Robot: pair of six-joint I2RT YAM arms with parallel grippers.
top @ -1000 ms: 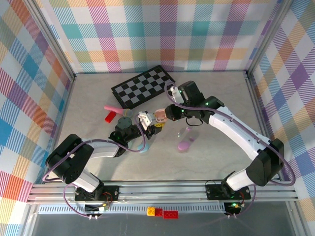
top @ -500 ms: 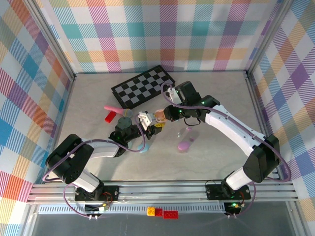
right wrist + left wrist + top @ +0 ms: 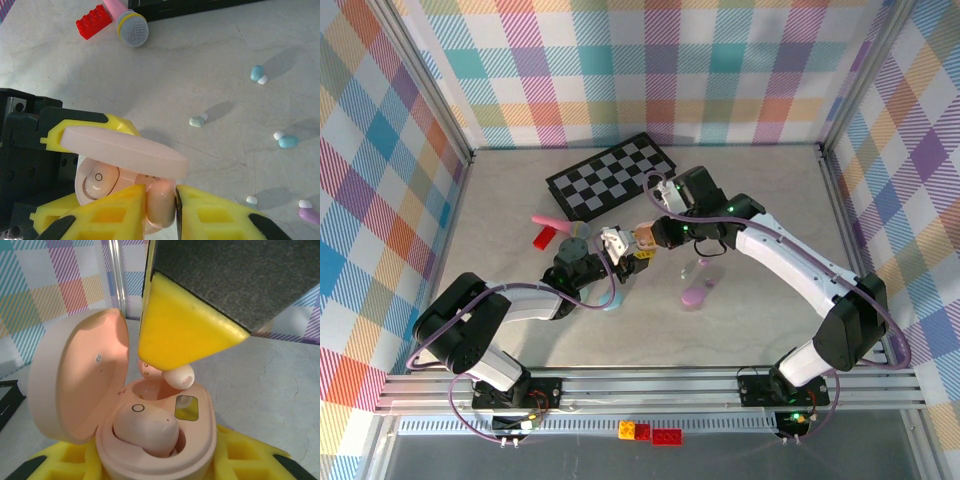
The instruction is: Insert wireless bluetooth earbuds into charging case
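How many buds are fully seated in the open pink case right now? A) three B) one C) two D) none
B: the left wrist view shows one pink bud seated in the near socket of the pink case, while the second bud is pinched in the right gripper at the far socket.

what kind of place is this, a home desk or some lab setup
Probably a robot lab test cell, not a home: plaid panel walls box in the tabletop, two robot arms are bolted to a metal rail, and unrelated props like a checkerboard and toy brick lie around.
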